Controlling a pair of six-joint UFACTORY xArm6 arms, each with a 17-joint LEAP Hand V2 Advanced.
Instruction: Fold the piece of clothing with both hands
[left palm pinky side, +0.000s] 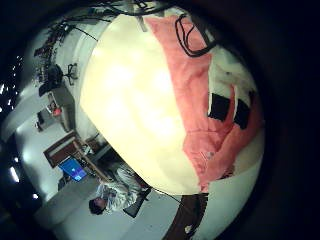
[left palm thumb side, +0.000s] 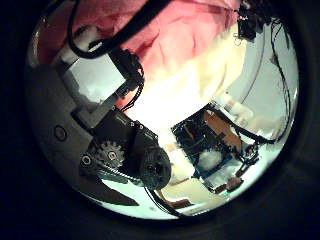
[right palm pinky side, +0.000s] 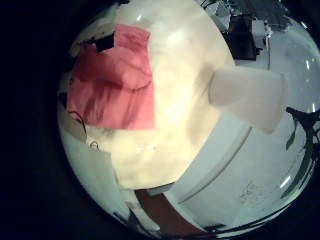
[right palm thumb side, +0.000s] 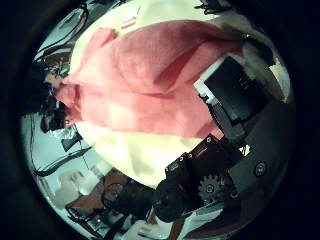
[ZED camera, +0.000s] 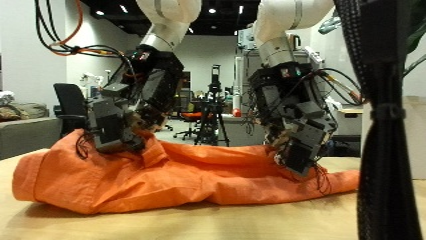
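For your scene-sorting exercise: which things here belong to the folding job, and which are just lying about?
Belongs to the job:
orange garment
left hand
right hand

Just there:
table
office chair behind the table

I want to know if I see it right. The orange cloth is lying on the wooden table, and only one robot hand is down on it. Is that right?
Not quite. The crumpled orange cloth garment does lie on the light wooden table, but both hands are down on it: the left hand at one end, the right hand nearer the other. The outside view shows this.
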